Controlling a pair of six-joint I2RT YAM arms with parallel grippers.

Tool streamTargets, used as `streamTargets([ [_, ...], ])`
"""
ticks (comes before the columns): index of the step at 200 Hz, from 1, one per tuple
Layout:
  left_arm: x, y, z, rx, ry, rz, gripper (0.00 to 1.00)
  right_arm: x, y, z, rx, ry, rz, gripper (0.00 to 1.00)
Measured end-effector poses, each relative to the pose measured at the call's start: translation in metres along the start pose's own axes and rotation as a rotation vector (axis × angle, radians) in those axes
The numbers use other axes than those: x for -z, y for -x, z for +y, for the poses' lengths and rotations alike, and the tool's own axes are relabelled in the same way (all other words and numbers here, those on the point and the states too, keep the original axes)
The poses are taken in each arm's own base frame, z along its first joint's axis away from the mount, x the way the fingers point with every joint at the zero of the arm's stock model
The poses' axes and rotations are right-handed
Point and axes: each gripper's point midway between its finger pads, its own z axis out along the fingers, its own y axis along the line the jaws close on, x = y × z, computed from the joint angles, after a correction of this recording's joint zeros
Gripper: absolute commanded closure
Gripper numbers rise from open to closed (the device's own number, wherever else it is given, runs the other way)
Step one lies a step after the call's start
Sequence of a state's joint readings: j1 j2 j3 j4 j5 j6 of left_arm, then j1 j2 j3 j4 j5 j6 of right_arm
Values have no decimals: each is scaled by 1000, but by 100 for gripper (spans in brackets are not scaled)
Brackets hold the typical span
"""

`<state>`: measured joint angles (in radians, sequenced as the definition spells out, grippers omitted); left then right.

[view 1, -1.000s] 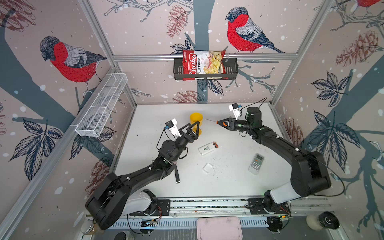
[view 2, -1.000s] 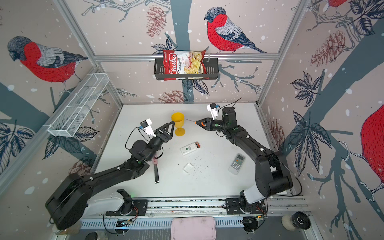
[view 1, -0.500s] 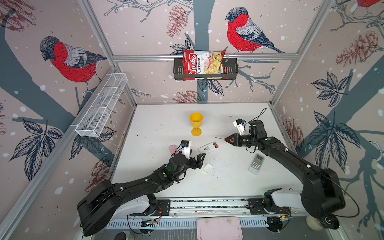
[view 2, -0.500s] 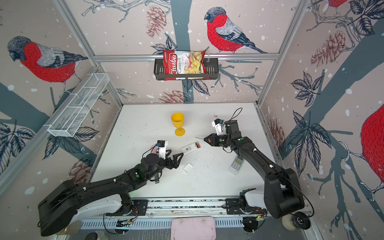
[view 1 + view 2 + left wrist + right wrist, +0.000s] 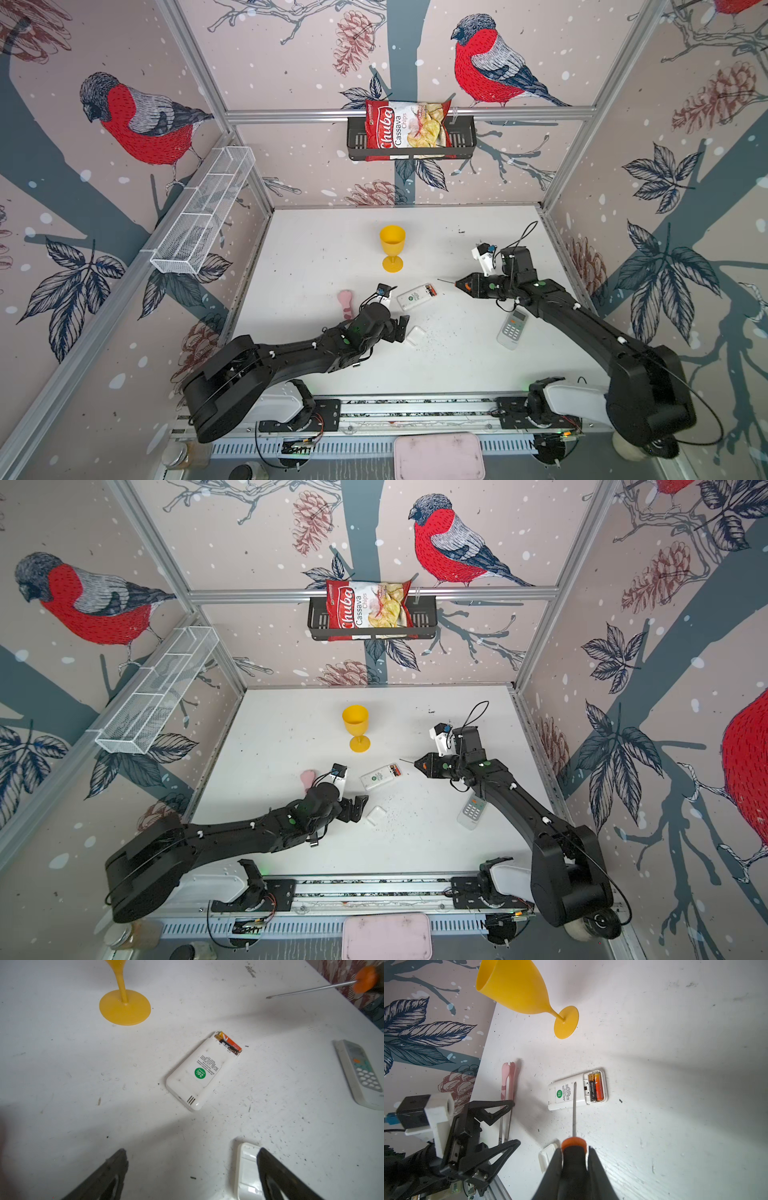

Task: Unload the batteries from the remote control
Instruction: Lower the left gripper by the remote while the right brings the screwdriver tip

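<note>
Both top views: remote control (image 5: 417, 296) lies face down at the middle of the counter (image 5: 316, 249), batteries (image 5: 430, 289) seated in its open right end

Left wrist: left claw (image 5: 192, 1153) spread wide, empty, just beside the loose battery cover (image 5: 246, 1167)

Right wrist: right claw (image 5: 574, 1153) clamped tight on the screwdriver (image 5: 574, 1109) handle, shaft tip near the batteries

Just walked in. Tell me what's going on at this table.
Two robot arms are getting batteries out of a remote. The right claw is shut on an orange-and-black-handled screwdriver, its tip aimed at the face-down white plastic remote control. The small white battery cover is already off and lies on the white table beside the open, empty left claw. Two thin batteries, one orange, one black and gold, are not yet out: they sit in the open compartment.
</note>
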<state>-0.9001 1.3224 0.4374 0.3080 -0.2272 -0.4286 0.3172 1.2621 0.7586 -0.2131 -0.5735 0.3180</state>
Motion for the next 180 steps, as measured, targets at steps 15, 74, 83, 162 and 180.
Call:
streamTargets([
  [15, -7, -6, 3, -17, 25, 25, 4, 4, 0, -2, 0, -5, -14, 100],
  [74, -45, -15, 1, -40, 88, 126, 4, 4, 4, -5, 5, -16, -36, 100],
  [83, -48, -19, 3, -36, 100, 139, 4, 4, 3, -7, 2, -21, -33, 100],
  [162, -66, -9, 19, -17, 224, 80, 4, -5, -4, -15, -14, -36, -4, 100],
  [180, -67, -6, 24, 2, 234, 71, 4, -10, -9, -18, -23, -52, 23, 100],
])
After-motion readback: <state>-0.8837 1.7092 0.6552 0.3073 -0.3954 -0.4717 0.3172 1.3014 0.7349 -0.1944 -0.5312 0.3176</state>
